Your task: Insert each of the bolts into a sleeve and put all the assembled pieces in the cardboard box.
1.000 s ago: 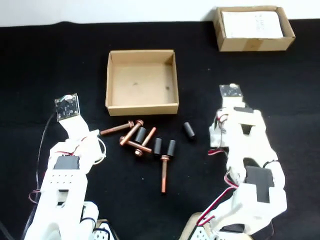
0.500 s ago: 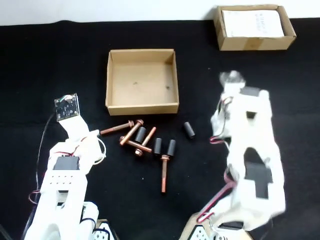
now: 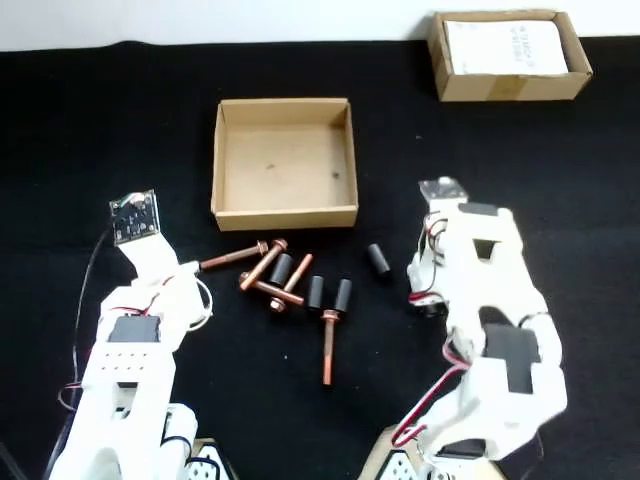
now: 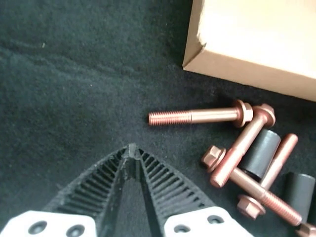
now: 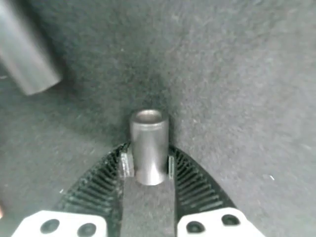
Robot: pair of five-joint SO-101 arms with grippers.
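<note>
Bolts (image 3: 272, 292): five counted, all loose on the black cloth (image 3: 120, 120) just off the arm-side wall of the cardboard box (image 3: 285, 215), none seated in a sleeve as far as could be seen. The box floor was bare, so nothing had been delivered. Judged the task at its very start, with five insertions and five drops left. Four black sleeves (image 3: 316, 292) lay on the cloth: three among the bolts, and a lone sleeve (image 3: 377, 259) apart from them, off the box corner on the right arm's side. The fifth sleeve (image 5: 148, 138) was clamped in the right gripper (image 5: 147, 157), farther out from that same corner than the lone sleeve. The fingers gripped its rear half. Its long axis ran in line with the fingers, the open bore pointing out past the tips and away from the wrist. Could not tell whether it was clear of the cloth. The left gripper (image 4: 131, 152) was closed on nothing, tips together, near the threaded end of the outermost bolt (image 4: 197, 117). That bolt lay roughly along the box's arm-side wall, thread toward the left arm and head toward the pile. A second box (image 3: 510, 90) holding a sheet stood well apart, beyond the cardboard box's far corner on the right arm's side.
</note>
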